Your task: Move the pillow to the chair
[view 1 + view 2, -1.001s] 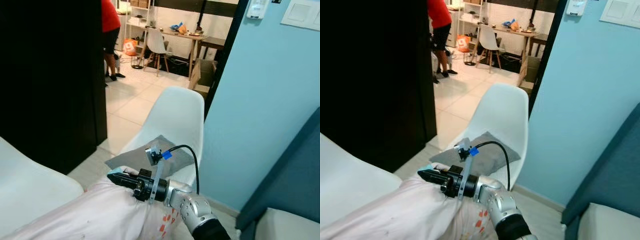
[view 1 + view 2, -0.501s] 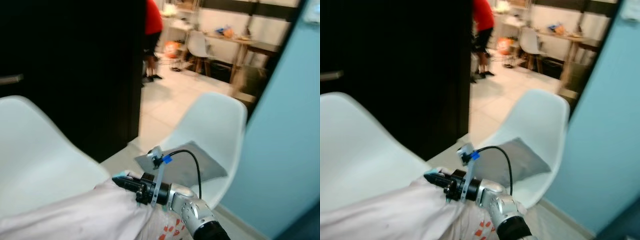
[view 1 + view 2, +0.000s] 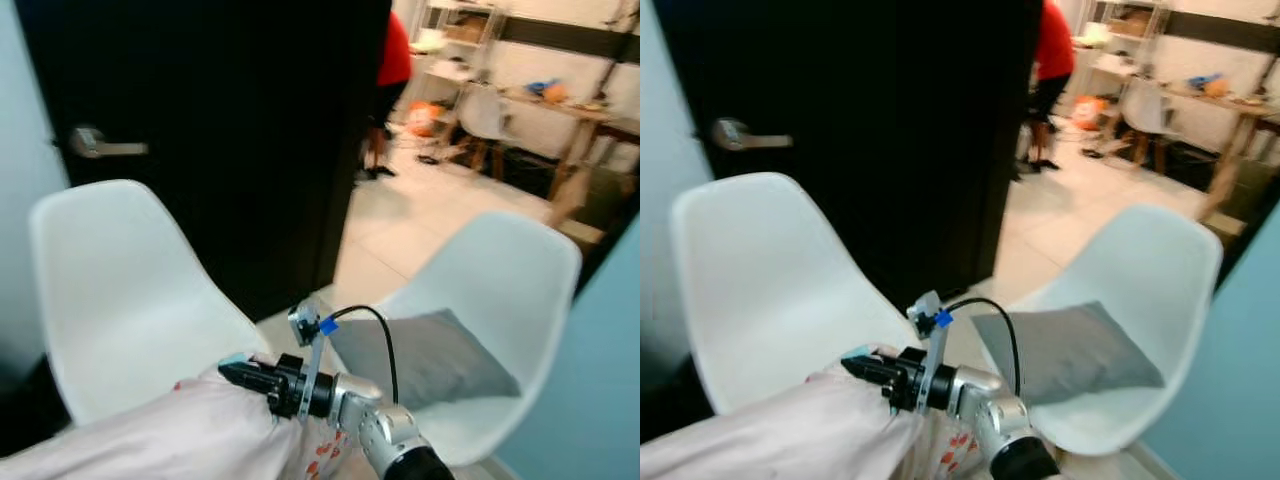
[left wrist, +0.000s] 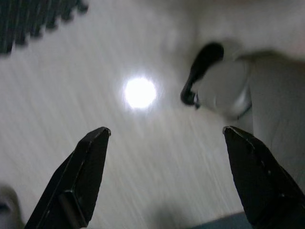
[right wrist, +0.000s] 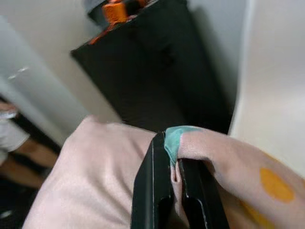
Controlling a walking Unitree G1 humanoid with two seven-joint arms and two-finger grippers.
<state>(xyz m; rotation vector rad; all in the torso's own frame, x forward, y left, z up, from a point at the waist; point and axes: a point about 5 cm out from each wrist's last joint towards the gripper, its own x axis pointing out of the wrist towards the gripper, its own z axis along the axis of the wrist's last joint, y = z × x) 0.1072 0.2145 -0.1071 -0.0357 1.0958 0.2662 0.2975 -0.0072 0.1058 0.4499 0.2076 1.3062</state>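
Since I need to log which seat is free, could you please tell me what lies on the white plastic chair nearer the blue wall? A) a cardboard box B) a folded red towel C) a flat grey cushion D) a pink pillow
C: a flat grey cushion lies on the seat of that white plastic chair, while the right gripper holds the pale pink pillow off to the side of it.

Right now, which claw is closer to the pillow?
Right. The right claw is clamped on the pillow at its corner; the left claw hangs open over the floor, apart from it.
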